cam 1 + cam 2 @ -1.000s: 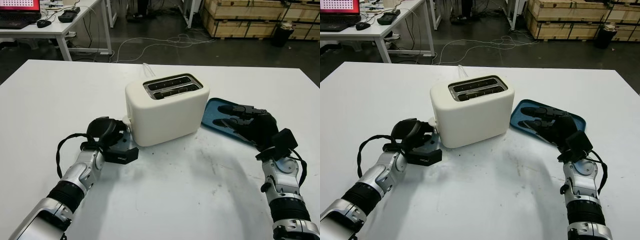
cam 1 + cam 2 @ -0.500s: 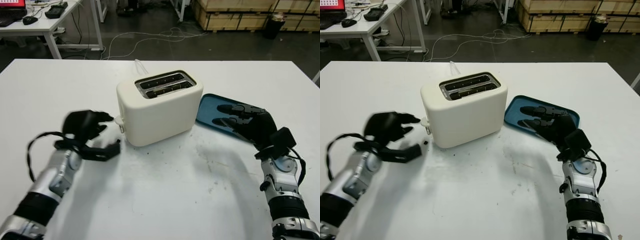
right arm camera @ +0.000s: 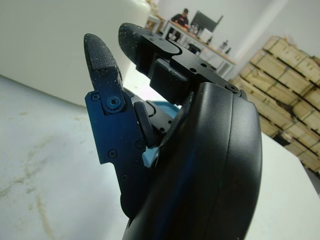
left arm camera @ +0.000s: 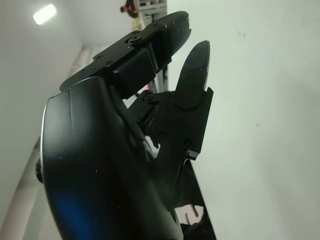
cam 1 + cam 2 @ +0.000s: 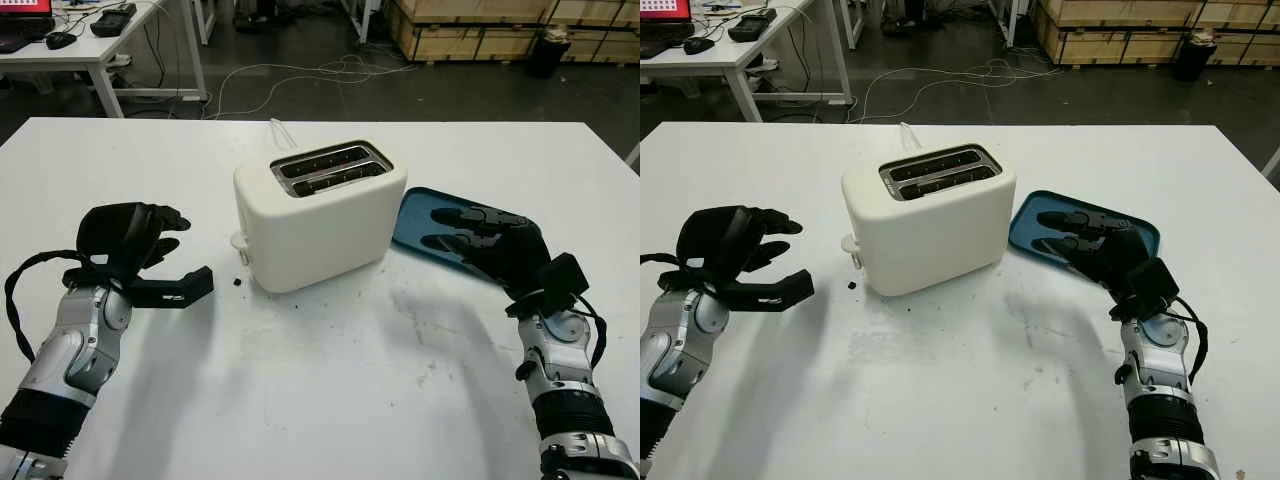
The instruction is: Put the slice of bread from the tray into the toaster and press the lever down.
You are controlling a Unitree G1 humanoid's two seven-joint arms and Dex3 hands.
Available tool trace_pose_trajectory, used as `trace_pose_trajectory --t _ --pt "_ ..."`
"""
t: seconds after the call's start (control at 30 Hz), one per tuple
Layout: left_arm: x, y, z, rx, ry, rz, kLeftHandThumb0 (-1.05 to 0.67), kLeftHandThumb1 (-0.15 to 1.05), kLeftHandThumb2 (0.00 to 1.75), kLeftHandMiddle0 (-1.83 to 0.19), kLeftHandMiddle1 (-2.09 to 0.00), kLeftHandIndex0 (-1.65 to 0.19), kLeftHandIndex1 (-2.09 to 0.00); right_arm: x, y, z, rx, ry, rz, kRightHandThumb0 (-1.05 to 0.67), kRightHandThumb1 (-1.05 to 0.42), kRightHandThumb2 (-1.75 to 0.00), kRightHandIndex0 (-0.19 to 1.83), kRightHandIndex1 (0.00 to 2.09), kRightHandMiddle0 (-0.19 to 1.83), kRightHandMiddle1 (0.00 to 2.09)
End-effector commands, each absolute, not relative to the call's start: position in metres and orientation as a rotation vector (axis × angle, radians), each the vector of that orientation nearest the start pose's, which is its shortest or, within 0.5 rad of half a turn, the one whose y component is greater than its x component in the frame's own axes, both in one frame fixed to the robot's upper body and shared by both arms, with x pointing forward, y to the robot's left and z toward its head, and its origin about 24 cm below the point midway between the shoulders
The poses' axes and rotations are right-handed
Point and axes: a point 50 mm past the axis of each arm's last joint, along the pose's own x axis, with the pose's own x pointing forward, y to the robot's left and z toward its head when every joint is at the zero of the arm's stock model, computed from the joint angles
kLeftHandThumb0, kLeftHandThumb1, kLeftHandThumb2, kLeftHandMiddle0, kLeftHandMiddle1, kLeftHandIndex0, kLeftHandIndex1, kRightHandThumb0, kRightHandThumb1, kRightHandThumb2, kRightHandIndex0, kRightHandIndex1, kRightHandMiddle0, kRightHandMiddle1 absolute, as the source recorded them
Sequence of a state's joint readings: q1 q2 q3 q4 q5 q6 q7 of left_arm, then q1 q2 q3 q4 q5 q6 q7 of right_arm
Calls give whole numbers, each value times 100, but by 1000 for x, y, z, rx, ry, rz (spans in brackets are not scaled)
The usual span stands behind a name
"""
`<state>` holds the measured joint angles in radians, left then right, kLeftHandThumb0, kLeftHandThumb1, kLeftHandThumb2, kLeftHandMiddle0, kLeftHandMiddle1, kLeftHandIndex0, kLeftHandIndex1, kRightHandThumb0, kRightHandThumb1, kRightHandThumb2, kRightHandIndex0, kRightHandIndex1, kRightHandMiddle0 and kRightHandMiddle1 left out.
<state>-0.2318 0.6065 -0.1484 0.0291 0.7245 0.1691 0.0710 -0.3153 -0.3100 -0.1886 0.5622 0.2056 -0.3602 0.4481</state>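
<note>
A cream two-slot toaster [image 5: 320,215] stands mid-table, its slots [image 5: 330,168] dark inside; I cannot tell what is in them. Its lever knob [image 5: 238,240] sits low on the end facing left. My left hand [image 5: 180,255] hovers open above the table, a hand's width left of that end and holding nothing. A blue tray [image 5: 412,215] lies just right of the toaster. My right hand [image 5: 452,228] is open over the tray and covers most of it. The tray part that shows is bare. In the right wrist view, the fingers [image 3: 102,60] point at the toaster's wall [image 3: 55,35].
A small black speck [image 5: 236,282] lies on the white table [image 5: 340,400] near the toaster's lever end. A white cable [image 5: 280,132] runs off behind the toaster. Beyond the table are a desk [image 5: 90,40], floor cables and wooden crates [image 5: 480,25].
My left hand has pulled back leftward from the toaster's lever end and lifted off the table. The right hand has stayed over the tray.
</note>
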Motion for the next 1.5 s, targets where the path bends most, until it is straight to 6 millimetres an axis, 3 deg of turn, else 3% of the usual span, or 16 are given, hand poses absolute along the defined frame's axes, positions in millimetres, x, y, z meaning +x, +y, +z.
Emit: trace_pose_trajectory --t 0.0,0.13,0.23,0.47,0.8,1.13,1.47 --pt "290 230 119 1254 -136 94 -35 85 0 -90 -124 -107 0 308 -237 66 -110 -190 218 -53 -82 0 113 0 103 0" --pt "278 222 131 1030 -238 47 -35 84 0 -84 -123 -103 0 316 -238 72 -108 -179 197 -45 -84 -1 111 0 101 0" --pt "269 215 140 907 -291 39 -40 85 1 -81 -115 -101 0 324 -240 79 -82 -179 182 -49 -85 -1 105 0 98 0" --pt "261 210 155 779 -358 68 -44 88 0 -69 -125 -100 -1 339 -244 105 -86 -201 169 -52 -84 0 101 1 97 0" --pt "270 210 163 830 -347 53 -41 83 0 -67 -119 -107 -4 353 -246 134 -237 -205 246 -53 -82 0 105 2 96 0" --pt "277 216 177 1016 -318 22 -43 82 0 -73 -110 -112 -8 357 -243 144 -394 -173 290 -58 -82 0 110 5 99 1" --pt "280 219 182 1076 -282 24 -45 81 0 -81 -95 -113 -8 357 -239 147 -467 -172 274 -62 -86 -1 110 7 98 0"
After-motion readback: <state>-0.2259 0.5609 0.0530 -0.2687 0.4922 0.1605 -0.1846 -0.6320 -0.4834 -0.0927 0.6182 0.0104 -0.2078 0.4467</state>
